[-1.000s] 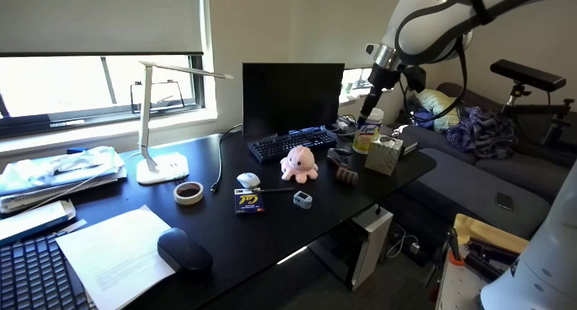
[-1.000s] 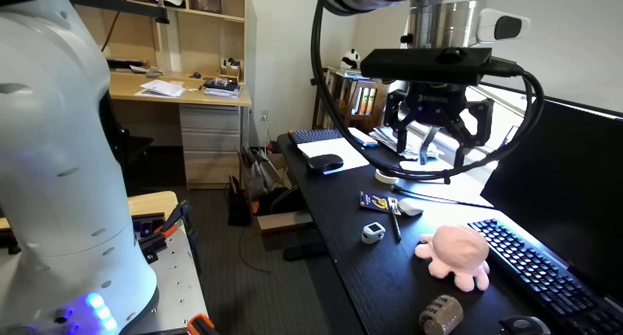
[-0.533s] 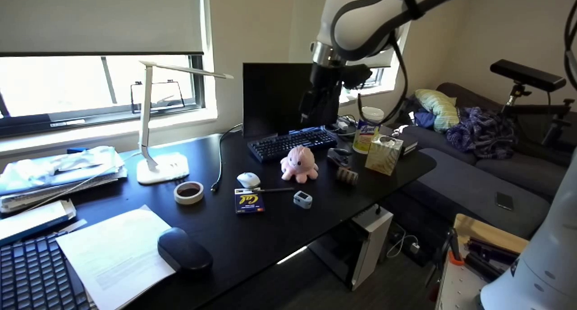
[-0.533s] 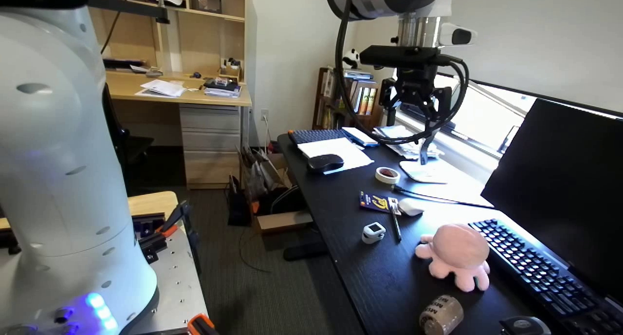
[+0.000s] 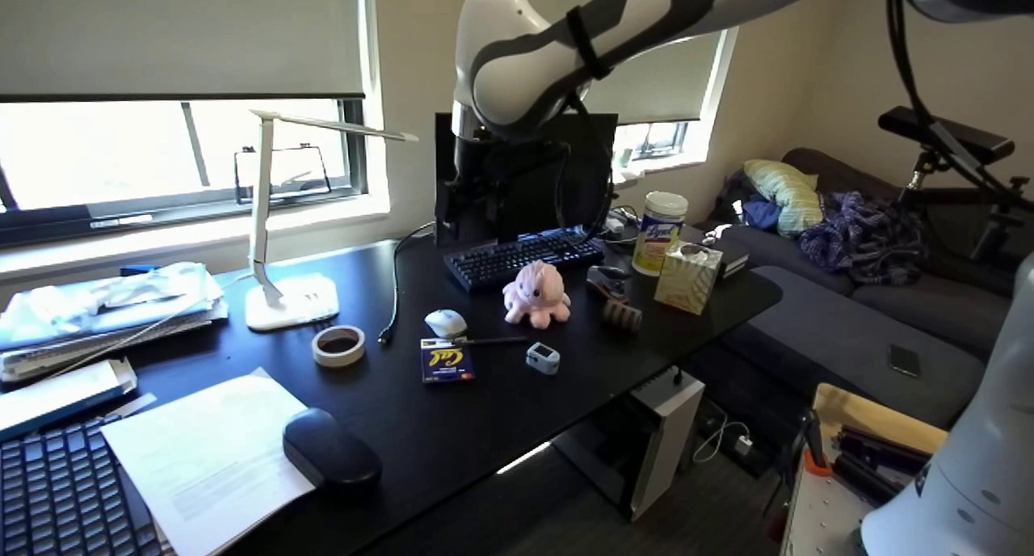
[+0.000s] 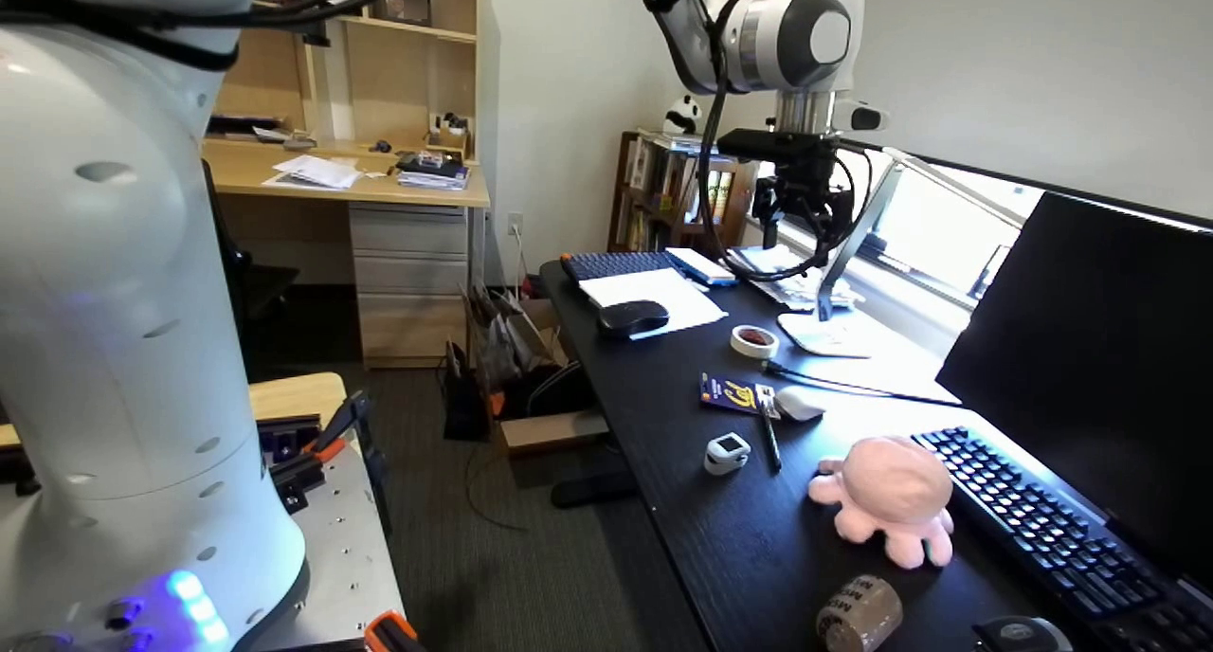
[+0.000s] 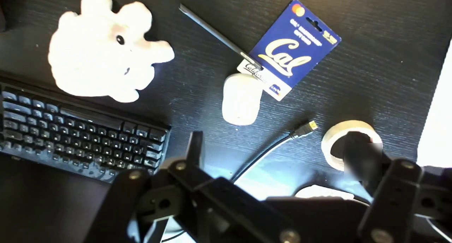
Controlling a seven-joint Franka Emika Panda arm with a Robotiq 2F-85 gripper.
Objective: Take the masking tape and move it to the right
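wide jaws here, the fingers well apart in the wrist view: that's the black two-fingered gripper (image 7: 279, 146), and in an exterior view it is dark on dark against the black flat monitor (image 5: 588, 168), so i can't read the jaws there. in the wrist view a blurred fingertip overlaps the tan, flat, hollow-centred roll of masking tape (image 7: 329, 144), but look from outside: both exterior views have the gripper up in the air and the tape flat on the black wood-grained desk (image 5: 485, 410), near the base of the white desk lamp (image 5: 261, 192). next out, the black, gold-tipped cable (image 7: 271, 149) and the smooth white computer mouse (image 7: 242, 100); the wrist view spells out "cal" on the blue-and-white card (image 7: 287, 52), a slim dark pen (image 7: 219, 34) over one end. an exterior view gives the back of the pink plush octopus (image 6: 896, 481); the wrist view gets its face, washed nearly white. farther off, exterior views alone catch the white-capped lysol canister (image 5: 657, 239) and the black-and-white panda toy (image 6: 682, 115).
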